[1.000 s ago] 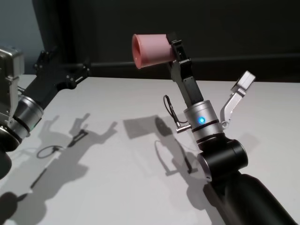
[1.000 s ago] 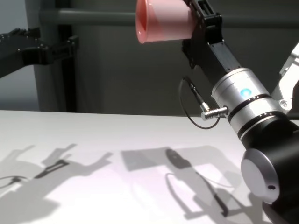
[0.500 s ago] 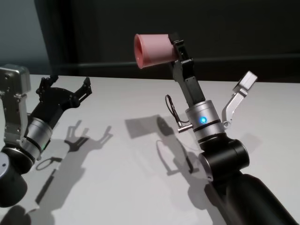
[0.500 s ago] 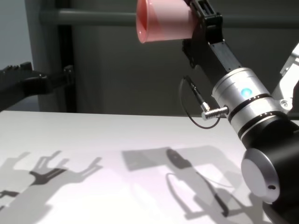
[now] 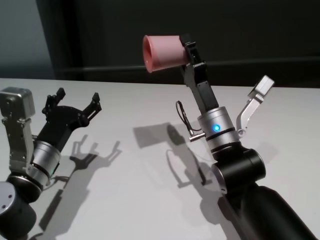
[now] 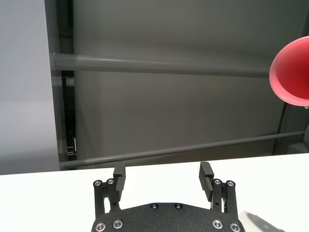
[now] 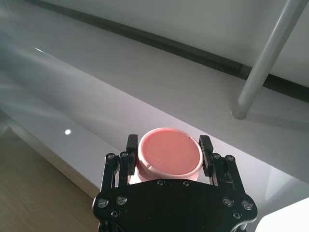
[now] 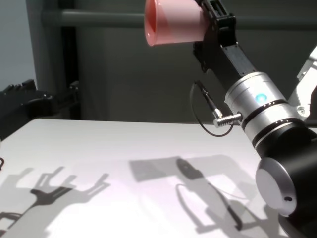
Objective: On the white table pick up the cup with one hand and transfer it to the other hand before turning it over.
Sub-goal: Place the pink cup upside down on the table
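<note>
Above the white table [image 5: 135,190], right end effector [image 7: 166,150] clamps the cup [image 7: 169,157].

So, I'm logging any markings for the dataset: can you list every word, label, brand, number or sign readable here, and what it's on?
None: no readable text in any view.
Salmon-pink plastic cup: plain.
Black right gripper, shut on the cup: screws only.
Black left gripper, open: unmarked.
Matte white table: bare of print.
Right wrist's blue light: a lamp, no sign.
</note>
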You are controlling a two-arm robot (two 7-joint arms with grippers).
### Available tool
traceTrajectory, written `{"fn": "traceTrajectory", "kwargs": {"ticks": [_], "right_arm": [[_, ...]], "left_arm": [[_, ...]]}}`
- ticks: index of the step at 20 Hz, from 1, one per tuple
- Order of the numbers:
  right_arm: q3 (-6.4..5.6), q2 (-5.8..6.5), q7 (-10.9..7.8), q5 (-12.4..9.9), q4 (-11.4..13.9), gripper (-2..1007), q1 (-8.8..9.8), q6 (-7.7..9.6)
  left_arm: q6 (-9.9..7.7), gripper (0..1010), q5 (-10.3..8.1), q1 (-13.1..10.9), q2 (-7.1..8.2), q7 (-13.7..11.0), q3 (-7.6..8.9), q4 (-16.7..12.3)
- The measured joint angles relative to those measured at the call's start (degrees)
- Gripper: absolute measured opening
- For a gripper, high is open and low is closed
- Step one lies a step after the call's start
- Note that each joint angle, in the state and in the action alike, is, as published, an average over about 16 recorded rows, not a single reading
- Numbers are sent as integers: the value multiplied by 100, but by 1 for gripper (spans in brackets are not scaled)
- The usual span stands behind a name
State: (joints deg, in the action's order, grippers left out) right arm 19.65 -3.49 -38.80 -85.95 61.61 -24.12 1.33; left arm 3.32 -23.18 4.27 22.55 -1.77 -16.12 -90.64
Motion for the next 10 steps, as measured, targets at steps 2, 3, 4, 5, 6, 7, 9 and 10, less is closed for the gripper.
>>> {"fn": "traceTrajectory", "kwargs": {"ticks": [2,3,4,5,6,7,9,10], "right_arm": [[0,0,0,0,0,738,0,0],[0,0,0,0,0,738,0,0],[0,0,0,0,0,738,0,0],[0,0,0,0,0,738,0,0],[0,0,0,0,0,738,0,0],[0,0,0,0,0,738,0,0],[0,0,0,0,0,738,0,0],[0,0,0,0,0,738,0,0]], "left_arm": [[53,1001,53,-56,-21,-17,-10,-1],[75,1001,84,-80,-27,-26,-17,1],[96,1001,115,-103,-34,-36,-25,3],[115,1001,148,-125,-39,-46,-33,7],[134,1001,180,-147,-43,-56,-40,12],[153,1001,213,-170,-48,-65,-46,17],[187,1001,277,-213,-56,-81,-56,27],[202,1001,308,-236,-60,-88,-58,32]]}}
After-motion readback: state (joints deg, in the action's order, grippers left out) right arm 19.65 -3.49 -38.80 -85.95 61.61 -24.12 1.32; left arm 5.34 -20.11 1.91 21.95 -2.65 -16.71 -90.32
